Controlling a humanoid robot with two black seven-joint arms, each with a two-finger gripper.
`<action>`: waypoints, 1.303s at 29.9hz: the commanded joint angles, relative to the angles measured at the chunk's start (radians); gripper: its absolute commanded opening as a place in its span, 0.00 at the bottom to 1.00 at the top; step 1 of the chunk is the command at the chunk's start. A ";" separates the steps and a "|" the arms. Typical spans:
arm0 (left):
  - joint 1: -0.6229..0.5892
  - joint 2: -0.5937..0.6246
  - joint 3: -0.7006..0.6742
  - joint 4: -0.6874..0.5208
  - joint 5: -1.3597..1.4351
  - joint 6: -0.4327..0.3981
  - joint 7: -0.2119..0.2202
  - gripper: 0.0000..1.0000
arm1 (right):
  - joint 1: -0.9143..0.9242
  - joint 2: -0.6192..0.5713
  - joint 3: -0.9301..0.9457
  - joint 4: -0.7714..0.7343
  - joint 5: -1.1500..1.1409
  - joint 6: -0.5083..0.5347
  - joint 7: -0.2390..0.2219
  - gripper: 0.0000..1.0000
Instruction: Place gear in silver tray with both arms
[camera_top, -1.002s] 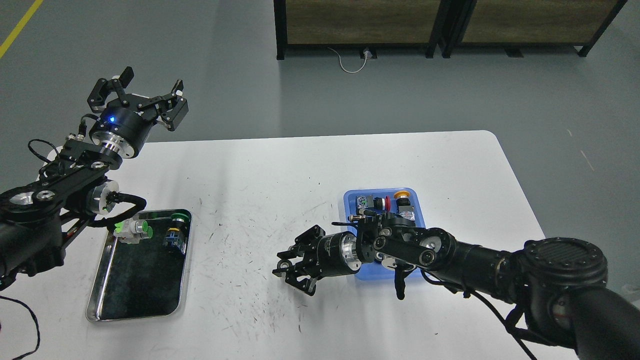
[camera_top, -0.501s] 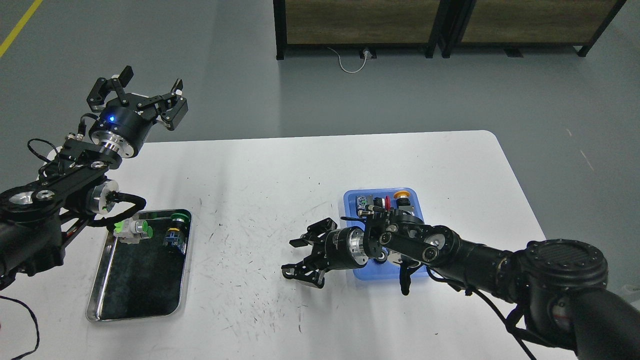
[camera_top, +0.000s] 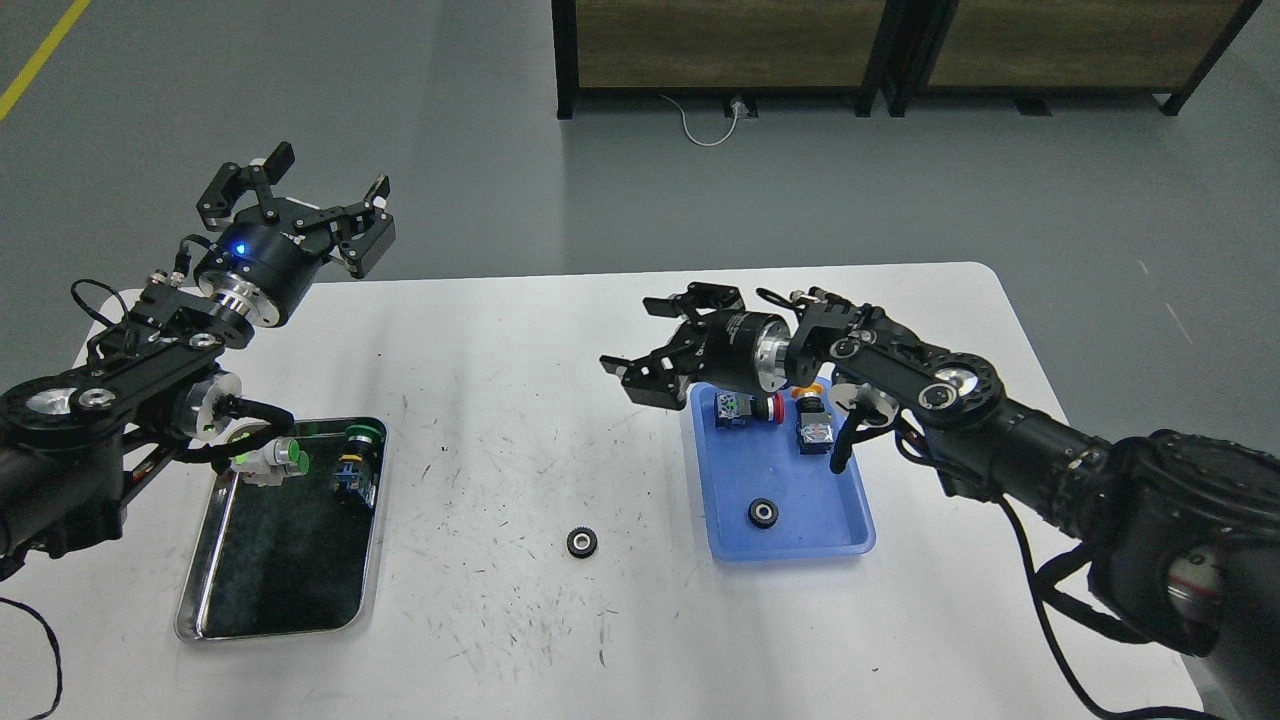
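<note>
Nearest on the white worktop (camera_top: 520, 640), a small black gear (camera_top: 582, 542) lies alone on the bare surface, between the two trays and touching neither. To its left sits the silver tray (camera_top: 200, 625), whose dark bottom is bare at the near end; at its far end lie a white part with green caps (camera_top: 272, 460) and a green-topped button (camera_top: 356, 455). To the gear's right, the blue tray (camera_top: 850, 520) holds a second gear (camera_top: 763, 512) and, farther back, several push-button parts (camera_top: 775, 415); their labels are too small to read. Above the blue tray's far edge the right end effector (camera_top: 660, 345) hangs with fingers spread wide, holding nothing. Farthest left, the left end effector (camera_top: 300, 195) is raised past the worktop's edge, also spread wide and empty, a blue light on its wrist.
</note>
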 joint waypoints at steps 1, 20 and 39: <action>0.004 -0.037 0.055 -0.001 0.012 -0.017 -0.006 0.99 | 0.007 -0.122 0.071 0.000 0.036 -0.002 -0.002 0.94; 0.084 -0.371 0.395 -0.001 0.140 -0.043 -0.006 0.99 | 0.008 -0.376 0.231 -0.003 0.097 -0.028 -0.004 0.94; 0.180 -0.358 0.507 0.030 0.146 -0.051 -0.006 0.99 | 0.008 -0.351 0.226 -0.040 0.096 -0.031 -0.004 0.94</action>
